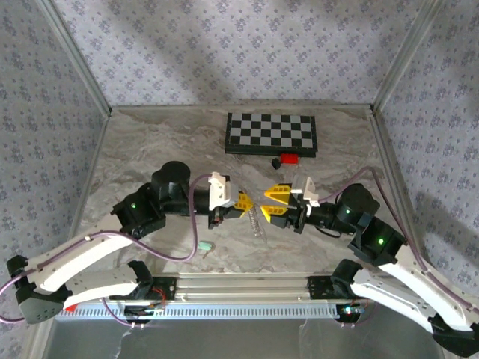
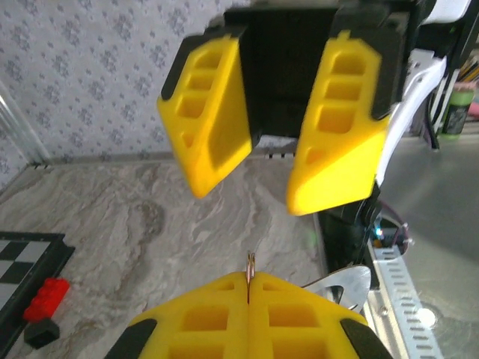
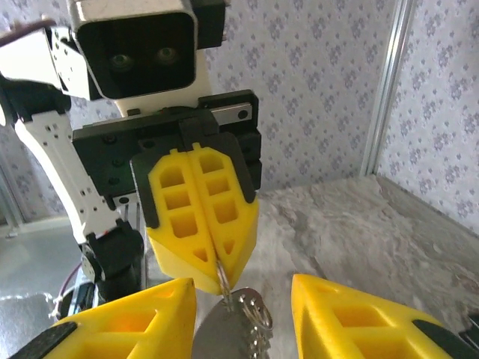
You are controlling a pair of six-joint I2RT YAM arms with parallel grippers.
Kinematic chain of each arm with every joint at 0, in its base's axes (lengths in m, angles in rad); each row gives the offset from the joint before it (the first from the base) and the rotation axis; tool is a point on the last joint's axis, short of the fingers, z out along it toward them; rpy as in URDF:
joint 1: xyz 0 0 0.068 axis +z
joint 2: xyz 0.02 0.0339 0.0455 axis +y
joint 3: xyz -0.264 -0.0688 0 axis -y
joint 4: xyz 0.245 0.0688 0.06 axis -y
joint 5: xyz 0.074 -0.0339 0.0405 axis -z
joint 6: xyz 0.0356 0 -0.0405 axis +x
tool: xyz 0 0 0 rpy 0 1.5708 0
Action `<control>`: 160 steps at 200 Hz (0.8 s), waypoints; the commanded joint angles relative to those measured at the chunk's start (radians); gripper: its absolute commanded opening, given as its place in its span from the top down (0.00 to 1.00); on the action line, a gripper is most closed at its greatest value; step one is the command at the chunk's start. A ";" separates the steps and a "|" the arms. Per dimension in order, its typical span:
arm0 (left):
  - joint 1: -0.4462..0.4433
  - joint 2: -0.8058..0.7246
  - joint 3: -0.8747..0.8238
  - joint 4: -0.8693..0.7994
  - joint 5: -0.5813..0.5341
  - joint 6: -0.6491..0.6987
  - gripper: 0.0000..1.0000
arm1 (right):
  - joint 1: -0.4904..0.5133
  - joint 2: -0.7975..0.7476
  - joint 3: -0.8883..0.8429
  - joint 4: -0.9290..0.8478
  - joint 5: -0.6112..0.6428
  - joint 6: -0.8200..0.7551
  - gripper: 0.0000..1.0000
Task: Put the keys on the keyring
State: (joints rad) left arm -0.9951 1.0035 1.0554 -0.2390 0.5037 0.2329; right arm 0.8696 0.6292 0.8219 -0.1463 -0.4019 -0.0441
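Your left gripper point(image 1: 249, 203) has its yellow fingers pressed flat together, and they're clamped on the thin tan-silver beaded chain keyring point(image 1: 257, 221). From the left wrist you can see just a sliver of metal poking up out of the seam between the pads. From the right wrist the chain comes out under those closed tips and dangles in a small silvery bunch. Facing it, your right gripper point(image 1: 263, 204) has its yellow fingers spread apart, one on each side of the hanging chain. You can't tell from these views whether either pad touches it, and nothing is gripped there. The two grippers sit nose to nose, tips close together, above the middle of the grey marbled table point(image 1: 150, 149). The tiny key with the pale mint-green head point(image 1: 203, 245) lies flat on the table, off to the left and nearer the arm bases, just beside the left arm's purple cable point(image 1: 179, 256) and well apart from the chain. Further back, the black-and-white checkerboard point(image 1: 271, 133) lies flat near the far wall. The small red block point(image 1: 289, 158) and the small black block point(image 1: 275, 161) rest right at its near edge.
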 commanded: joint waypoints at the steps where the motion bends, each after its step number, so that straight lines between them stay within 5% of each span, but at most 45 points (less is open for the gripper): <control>1: -0.020 0.020 0.038 -0.098 -0.024 0.070 1.00 | 0.028 0.003 0.042 -0.168 0.049 -0.083 0.59; 67: -0.051 0.054 0.086 -0.194 -0.052 0.101 1.00 | 0.071 0.062 0.064 -0.236 0.077 -0.121 0.55; 160: -0.059 0.067 0.091 -0.213 -0.048 0.105 1.00 | 0.112 0.088 0.054 -0.212 0.112 -0.144 0.71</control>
State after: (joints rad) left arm -1.0477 1.0645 1.1042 -0.4469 0.4511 0.3180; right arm 0.9703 0.7189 0.8520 -0.3748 -0.3038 -0.1745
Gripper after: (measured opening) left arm 0.052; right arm 0.303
